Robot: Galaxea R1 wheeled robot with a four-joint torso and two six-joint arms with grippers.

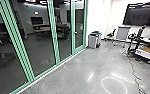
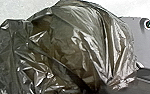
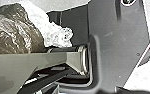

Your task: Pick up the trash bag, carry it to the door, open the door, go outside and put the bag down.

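Observation:
A dark, shiny trash bag point(image 2: 66, 47) bulges large in the left wrist view, its creased plastic drawn together near the robot's plate. In the right wrist view the same dark bag point(image 3: 13, 30) lies beside crumpled white plastic point(image 3: 56, 32), on the far side of the robot's jointed bar. What holds the bag is hidden. A green-framed glass door point(image 1: 79, 25) with a small handle stands at the far end of the glass wall in the head view; it looks closed.
The green-framed glass wall point(image 1: 53, 32) runs along the left. Grey bins point(image 1: 93, 41) stand just past the door. Farther right are a chair point(image 1: 111, 35), a cart point(image 1: 144, 52) and a wall screen point(image 1: 142, 15). A black cable point(image 1: 133, 68) trails over the floor.

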